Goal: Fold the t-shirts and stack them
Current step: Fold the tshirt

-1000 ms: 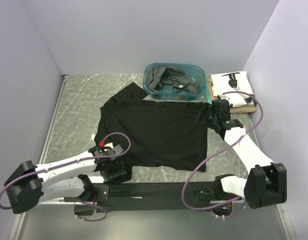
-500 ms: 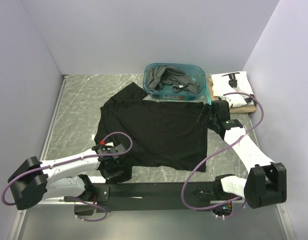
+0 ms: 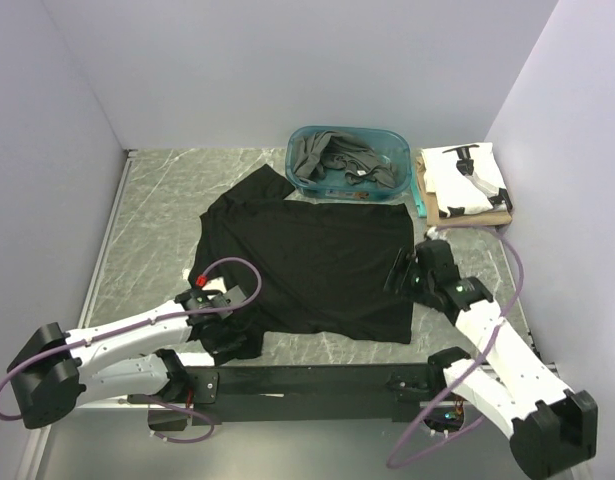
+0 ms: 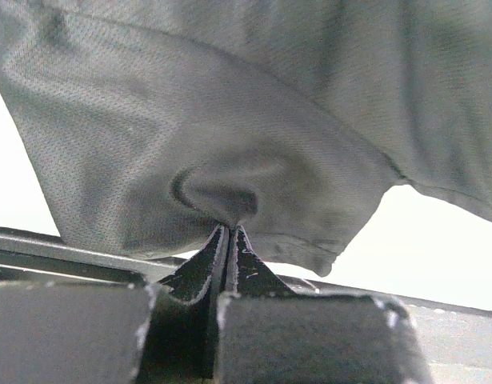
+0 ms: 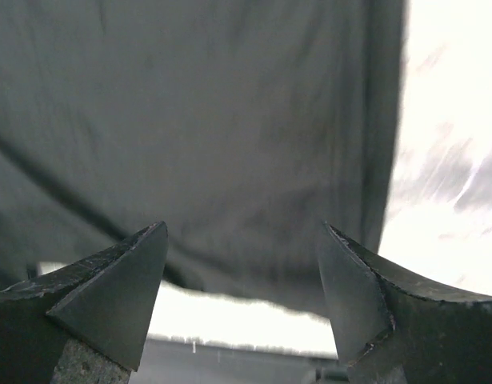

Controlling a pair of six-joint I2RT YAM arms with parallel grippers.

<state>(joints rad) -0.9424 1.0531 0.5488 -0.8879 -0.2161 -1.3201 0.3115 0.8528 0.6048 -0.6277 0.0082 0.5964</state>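
Note:
A plain black t-shirt (image 3: 307, 262) lies spread flat mid-table. My left gripper (image 3: 231, 343) is at its near left corner, shut on a pinch of the cloth; the left wrist view shows the fingertips (image 4: 228, 230) pressed together with the fabric (image 4: 230, 128) puckered into them. My right gripper (image 3: 399, 272) hovers open over the shirt's right edge, and in the right wrist view its jaws (image 5: 242, 234) stand wide with the shirt (image 5: 190, 104) and bare table below them. A folded white t-shirt with black print (image 3: 465, 178) rests on a tan one (image 3: 492, 217) at the back right.
A teal plastic tub (image 3: 395, 152) stands at the back centre with crumpled dark grey t-shirts (image 3: 332, 160) inside. Walls enclose the table on the left, back and right. A black bar (image 3: 307, 380) runs along the near edge between the arm bases.
The left gripper has shut on the shirt's near left corner. The right arm has drawn back along the shirt's right edge from the far corner toward the near side, still open.

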